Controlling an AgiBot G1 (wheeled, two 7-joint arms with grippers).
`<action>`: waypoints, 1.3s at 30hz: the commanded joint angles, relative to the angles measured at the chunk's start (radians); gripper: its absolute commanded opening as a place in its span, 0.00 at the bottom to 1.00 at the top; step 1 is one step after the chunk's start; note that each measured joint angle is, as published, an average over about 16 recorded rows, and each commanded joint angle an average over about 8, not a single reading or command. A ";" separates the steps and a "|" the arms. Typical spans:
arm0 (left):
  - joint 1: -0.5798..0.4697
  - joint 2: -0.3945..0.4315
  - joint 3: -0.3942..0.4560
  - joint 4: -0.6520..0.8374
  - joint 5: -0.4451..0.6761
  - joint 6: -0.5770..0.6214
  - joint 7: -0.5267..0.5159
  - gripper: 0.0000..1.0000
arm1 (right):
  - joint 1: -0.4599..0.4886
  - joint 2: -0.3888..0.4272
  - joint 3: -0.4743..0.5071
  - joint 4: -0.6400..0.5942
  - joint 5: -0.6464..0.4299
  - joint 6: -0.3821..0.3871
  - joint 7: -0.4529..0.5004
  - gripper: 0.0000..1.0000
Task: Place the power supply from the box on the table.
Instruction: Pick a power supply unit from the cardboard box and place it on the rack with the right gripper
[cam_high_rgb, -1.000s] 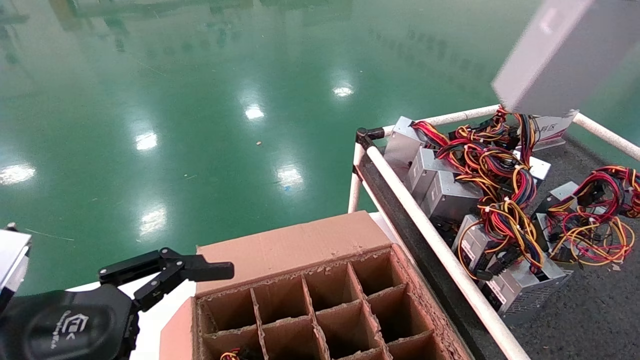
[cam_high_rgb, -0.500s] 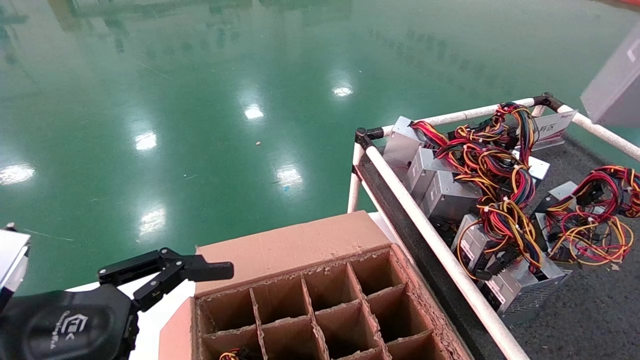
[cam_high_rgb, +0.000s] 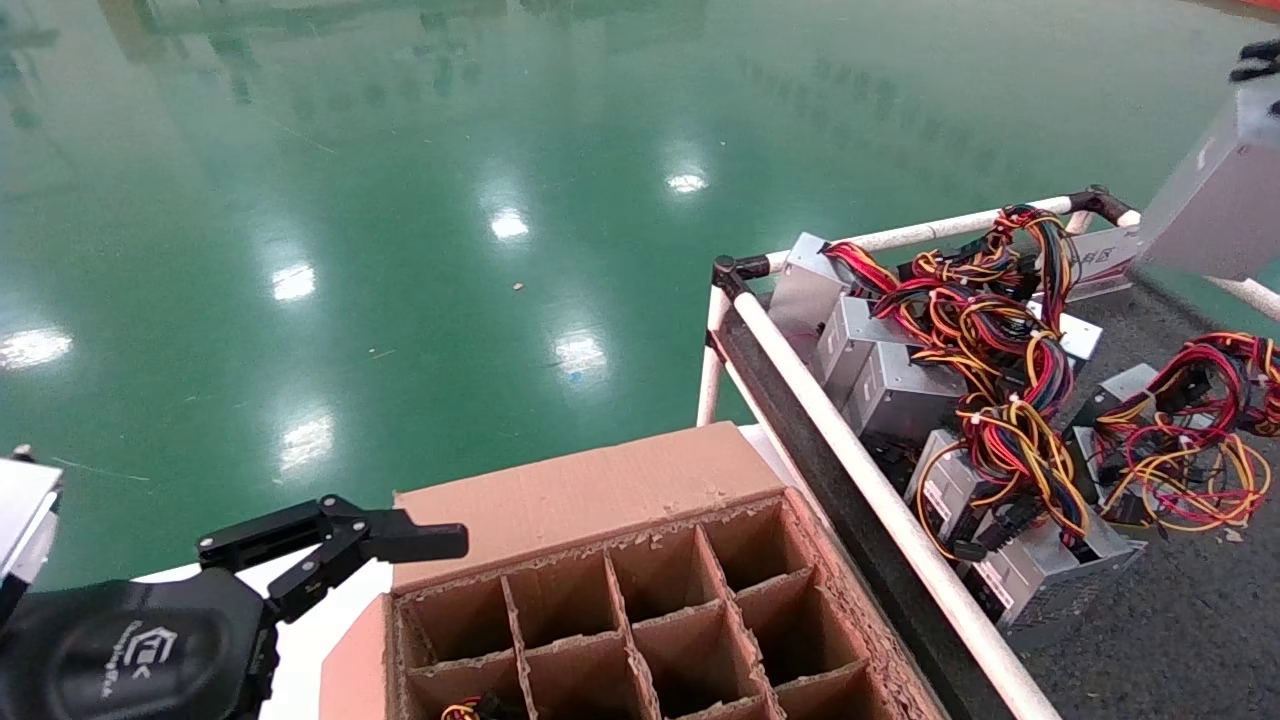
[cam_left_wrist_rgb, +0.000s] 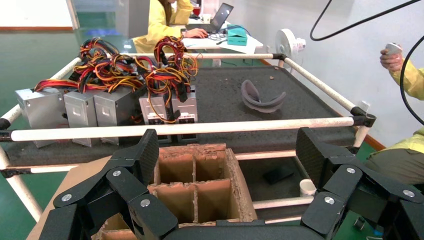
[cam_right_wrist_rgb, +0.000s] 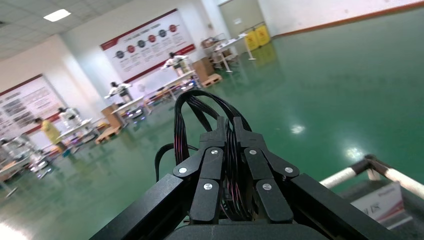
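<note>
One power supply (cam_high_rgb: 1215, 205), a plain silver-grey metal block, hangs in the air at the head view's right edge, above the table's (cam_high_rgb: 1180, 640) far rail (cam_high_rgb: 930, 232); it is tilted, its long axis rising up and to the right. Its black cables (cam_right_wrist_rgb: 200, 112) loop up out of the right gripper (cam_right_wrist_rgb: 227, 137), whose fingers (cam_right_wrist_rgb: 212, 172) are pinched tight on the bundle. Below, on the table, lie several grey units (cam_high_rgb: 905, 385) with red and yellow wires (cam_high_rgb: 985, 330). Beside the table stands the box (cam_high_rgb: 640, 610), its cardboard cells open upward. Left of the box hovers the left gripper (cam_left_wrist_rgb: 227, 150), its jaws spread wide and holding nothing.
</note>
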 joint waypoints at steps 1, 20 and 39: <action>0.000 0.000 0.000 0.000 0.000 0.000 0.000 1.00 | -0.009 -0.018 0.005 -0.026 0.007 0.028 -0.021 0.00; 0.000 0.000 0.000 0.000 0.000 0.000 0.000 1.00 | -0.087 -0.152 0.034 -0.090 0.047 0.356 -0.083 0.00; 0.000 0.000 0.001 0.000 0.000 0.000 0.000 1.00 | -0.163 -0.240 0.041 -0.078 0.057 0.440 -0.107 0.00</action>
